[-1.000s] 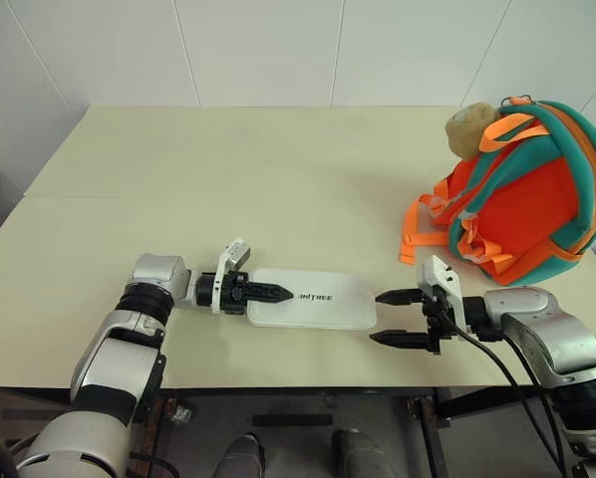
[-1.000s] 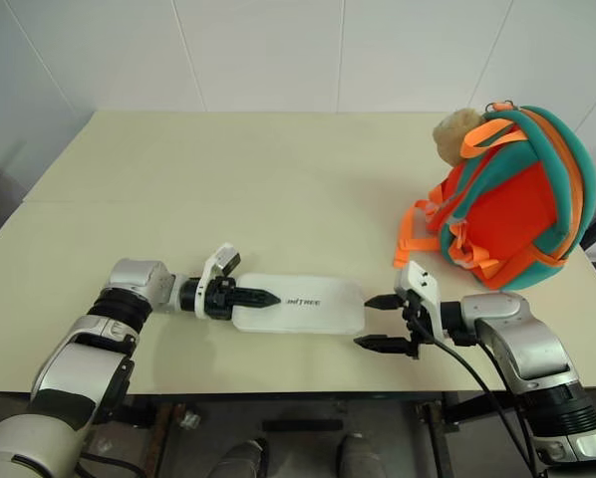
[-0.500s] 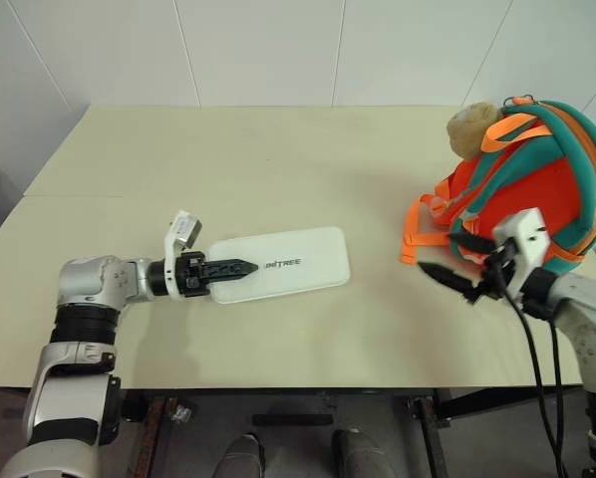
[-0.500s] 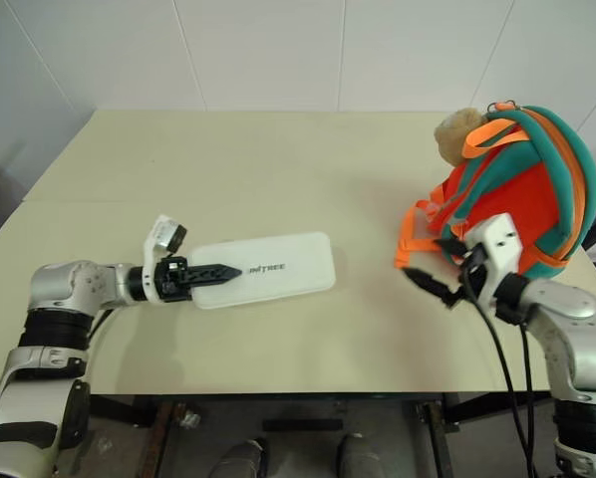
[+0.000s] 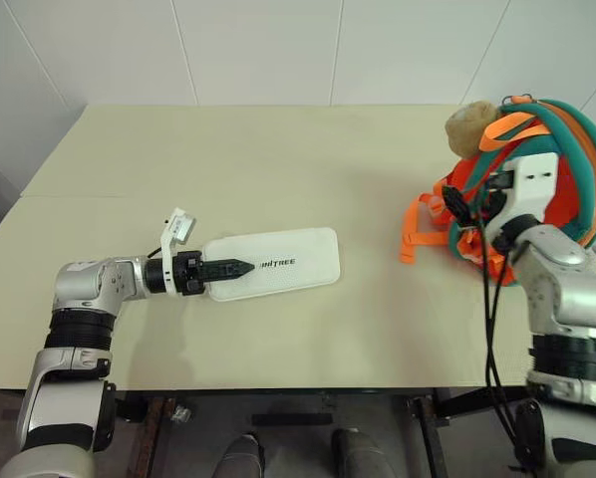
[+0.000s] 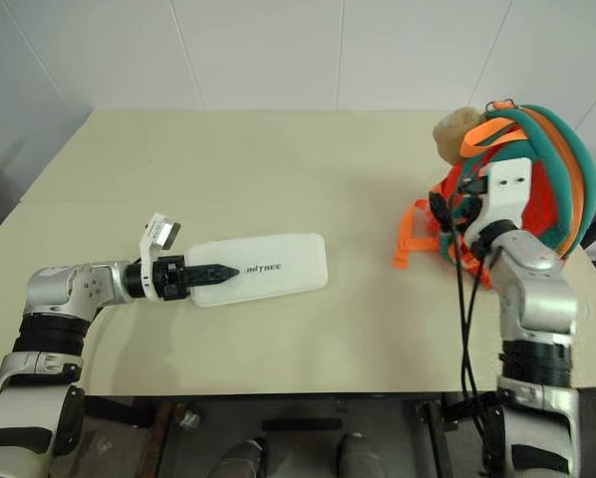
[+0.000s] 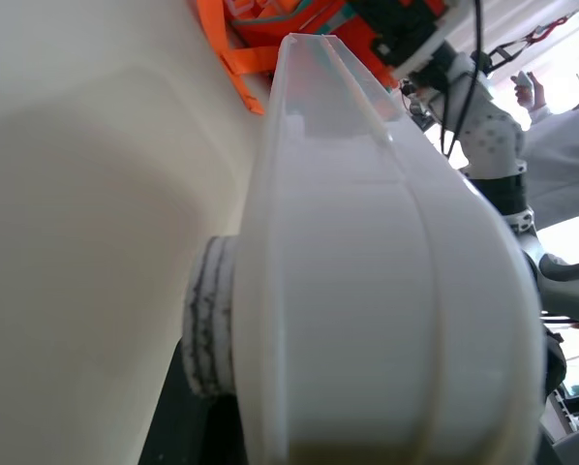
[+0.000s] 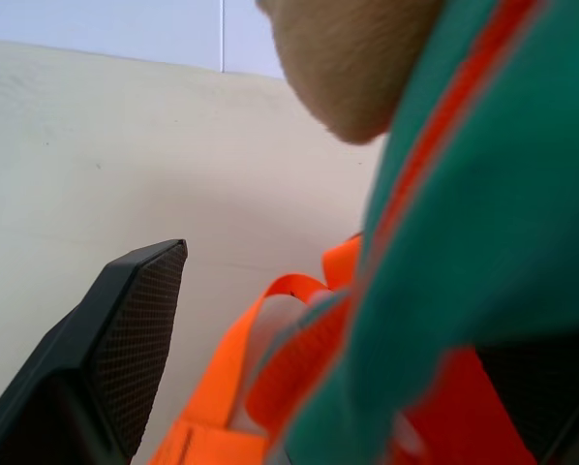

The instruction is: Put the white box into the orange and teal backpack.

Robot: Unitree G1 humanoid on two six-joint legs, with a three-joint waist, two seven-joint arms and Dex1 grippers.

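Early stage — the left gripper (image 5: 240, 267) has its fingers clamped on the white box (image 5: 278, 263), at the desk's (image 5: 258, 169) seven o'clock; right gripper (image 5: 461, 207), fingers spread wide and empty, meets the orange and teal backpack (image 5: 567, 149) at three o'clock — insertion remains.

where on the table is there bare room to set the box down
Bare table runs along the far side by the wall, and between the box and the backpack. The near edge under the box is free too. The right corner is crowded: backpack, its straps, and the right end effector open around them.
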